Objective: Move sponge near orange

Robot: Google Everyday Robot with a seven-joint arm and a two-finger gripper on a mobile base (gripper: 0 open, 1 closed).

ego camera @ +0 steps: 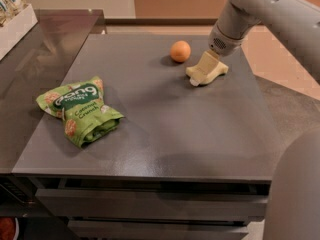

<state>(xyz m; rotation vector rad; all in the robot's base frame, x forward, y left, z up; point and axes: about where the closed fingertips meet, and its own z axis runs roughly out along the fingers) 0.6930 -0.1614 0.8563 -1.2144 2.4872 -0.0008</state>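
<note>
Camera view: gripper [207, 63] meets the top of the sponge [209, 74], just beside the orange [180, 51] at its 4 o'clock on the surface [175, 129]; state of jaws cannot be told.

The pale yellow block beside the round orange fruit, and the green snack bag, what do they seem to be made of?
The pale yellow sponge block, with the gripper at its top, looks like matte foam: a dull surface and soft wavy edges. The green snack bag is probably thin plastic film: crinkled, printed and slightly shiny.
</note>
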